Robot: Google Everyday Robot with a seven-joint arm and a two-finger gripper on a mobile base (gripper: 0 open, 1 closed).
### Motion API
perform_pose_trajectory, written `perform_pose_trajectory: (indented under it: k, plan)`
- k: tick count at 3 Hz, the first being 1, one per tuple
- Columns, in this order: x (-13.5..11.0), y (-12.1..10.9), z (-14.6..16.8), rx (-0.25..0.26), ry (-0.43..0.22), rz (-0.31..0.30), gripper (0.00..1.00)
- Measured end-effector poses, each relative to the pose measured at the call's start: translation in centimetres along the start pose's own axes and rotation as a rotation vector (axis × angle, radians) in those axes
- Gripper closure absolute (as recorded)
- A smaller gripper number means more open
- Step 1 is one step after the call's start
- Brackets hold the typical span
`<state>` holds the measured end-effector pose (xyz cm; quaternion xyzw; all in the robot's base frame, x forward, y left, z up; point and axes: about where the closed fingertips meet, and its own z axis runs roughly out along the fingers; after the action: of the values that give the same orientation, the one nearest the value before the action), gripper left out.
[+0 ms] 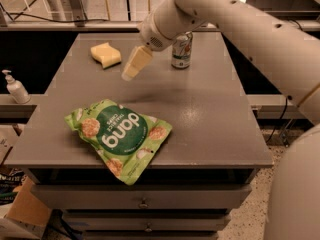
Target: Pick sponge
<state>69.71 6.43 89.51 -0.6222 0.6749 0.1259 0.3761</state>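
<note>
In the camera view, the sponge [105, 54] lies flat on the far left part of the grey table [210, 114]. Its long axis runs roughly left to right across the tabletop, with the right end angled a little toward the near edge. Its wavy side faces the near edge.

My gripper [128, 75] hangs above the table just right of the sponge and slightly nearer the front. It slants down and to the left, tip toward the tabletop, and touches neither sponge nor table. I cannot tell whether it is open or closed; it reads as one cream block from this angle.

A soda can [181, 50] stands upright beyond my wrist. A green Dang chips bag [120, 136] lies at the front left, one corner over the edge. A soap dispenser [15, 87] stands on a ledge to the left.
</note>
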Motion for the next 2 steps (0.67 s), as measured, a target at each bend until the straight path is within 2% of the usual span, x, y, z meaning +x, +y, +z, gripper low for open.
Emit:
perform_pose_trajectory:
  k: [2]
  plan:
    - [0.5,-3.5,6.9,0.021,0.049,0.059,0.00]
